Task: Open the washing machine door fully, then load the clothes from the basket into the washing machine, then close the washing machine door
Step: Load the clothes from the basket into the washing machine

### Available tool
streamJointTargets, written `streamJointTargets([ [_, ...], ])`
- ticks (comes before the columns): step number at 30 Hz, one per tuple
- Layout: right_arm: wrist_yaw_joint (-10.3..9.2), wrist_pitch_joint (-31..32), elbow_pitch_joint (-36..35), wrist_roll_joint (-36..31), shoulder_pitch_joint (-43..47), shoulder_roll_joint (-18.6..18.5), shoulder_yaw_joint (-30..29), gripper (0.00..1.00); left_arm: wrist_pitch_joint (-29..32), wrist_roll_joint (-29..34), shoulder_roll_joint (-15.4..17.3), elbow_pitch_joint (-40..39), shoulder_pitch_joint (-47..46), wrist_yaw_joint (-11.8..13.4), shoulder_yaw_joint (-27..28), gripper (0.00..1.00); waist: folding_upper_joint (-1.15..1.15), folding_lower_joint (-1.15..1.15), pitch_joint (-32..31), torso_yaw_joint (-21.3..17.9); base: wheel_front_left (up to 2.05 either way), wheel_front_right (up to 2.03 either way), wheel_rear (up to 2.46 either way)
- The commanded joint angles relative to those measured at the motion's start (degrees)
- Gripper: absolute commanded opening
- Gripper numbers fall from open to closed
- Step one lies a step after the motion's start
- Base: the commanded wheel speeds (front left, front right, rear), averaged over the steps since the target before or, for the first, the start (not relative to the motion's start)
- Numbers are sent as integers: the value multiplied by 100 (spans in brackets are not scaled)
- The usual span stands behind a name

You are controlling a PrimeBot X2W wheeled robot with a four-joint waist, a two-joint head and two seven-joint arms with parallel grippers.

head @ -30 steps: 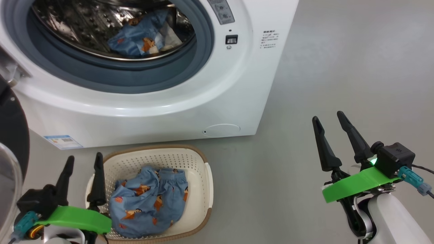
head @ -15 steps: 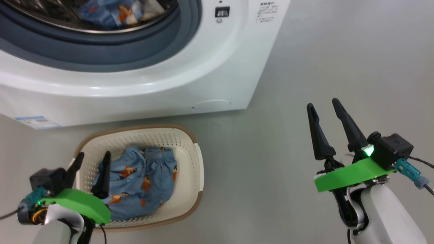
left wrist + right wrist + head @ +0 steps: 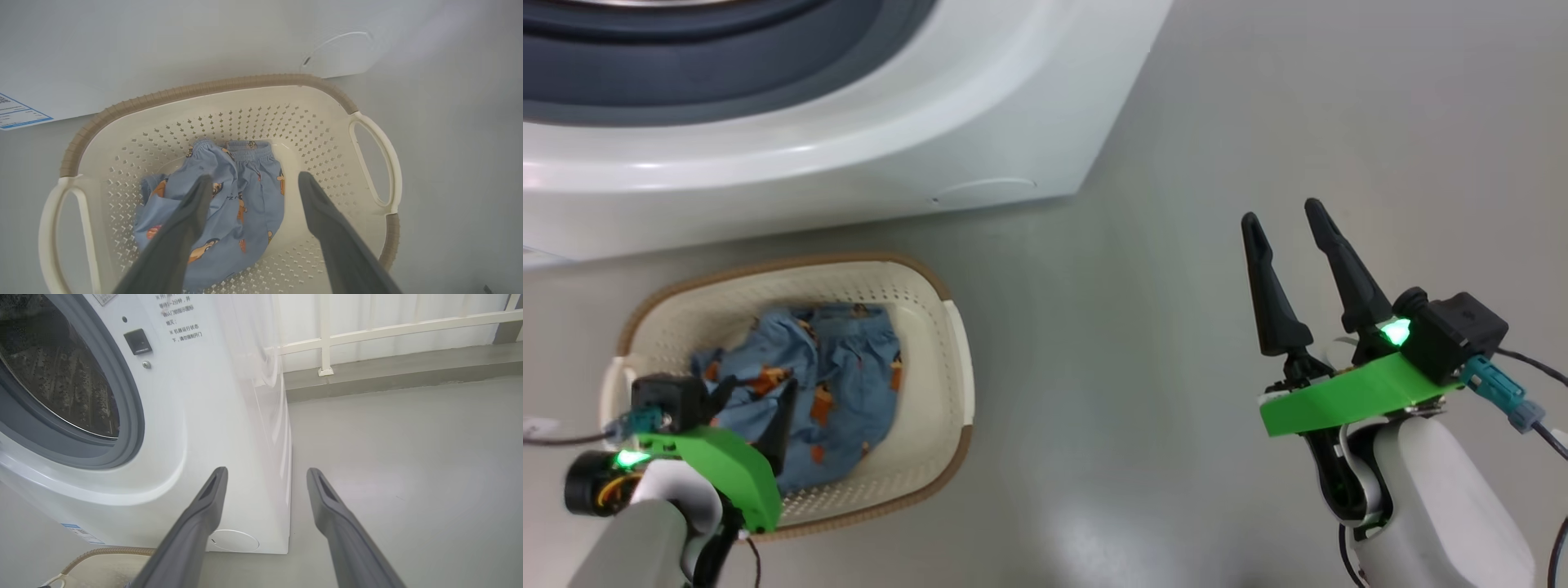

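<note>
The cream perforated basket (image 3: 792, 263) with its brown rim stands on the floor in front of the white washing machine (image 3: 849, 139). Light-blue clothes (image 3: 841, 367) printed with cartoon animals lie crumpled in it. My left gripper (image 3: 756, 388) hangs open well above the basket (image 3: 204, 87), and its fingers are still high over the clothes (image 3: 245, 196). My right gripper (image 3: 1281, 212) is open and holds nothing above the bare floor to the right. In the right wrist view this gripper (image 3: 266, 471) points at the washing machine (image 3: 212, 416), whose steel drum (image 3: 61, 375) is uncovered. The door is out of view.
The grey floor (image 3: 1176, 122) stretches right of the machine. Behind it a raised ledge (image 3: 388, 379) carries a white railing (image 3: 327, 335). A blue label sticker (image 3: 16, 112) marks the machine's lower front, and a round service flap (image 3: 339, 53) sits near its bottom corner.
The head camera has tilted down, so the drum opening slid out of the top. My left gripper moved from the basket's left rim down over the clothes. The right gripper moved down a little and turned slightly.
</note>
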Motion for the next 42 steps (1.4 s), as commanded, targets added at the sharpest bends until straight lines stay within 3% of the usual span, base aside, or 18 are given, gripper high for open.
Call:
streamJointTargets([
  [1, 32, -46, -166, -69, -73, 42, 136, 100, 27, -50, 258, 42, -149, 5, 85, 100, 0, 0, 297, -194, 0, 0, 0],
  [12, 32, -46, -374, 29, -272, 74, 239, 100, 272, -64, 571, 1029, -1019, 5, -579, 100, 0, 0, 1126, -484, 0, 0, 0],
  [24, 32, -46, -575, 290, -465, 76, 399, 100, 470, 171, 811, 1959, -2019, 121, -902, 100, 0, 0, 1913, -820, 0, 0, 0],
  [39, 32, -46, -747, 545, -500, 76, 554, 100, 915, 162, 1101, 2329, -2506, 101, -1012, 100, 0, 0, 2409, -1250, 0, 0, 0],
  [42, 32, -46, -773, 563, -496, 76, 571, 100, 937, 220, 1167, 2356, -2558, 220, -1071, 100, 0, 0, 2471, -1300, 0, 0, 0],
])
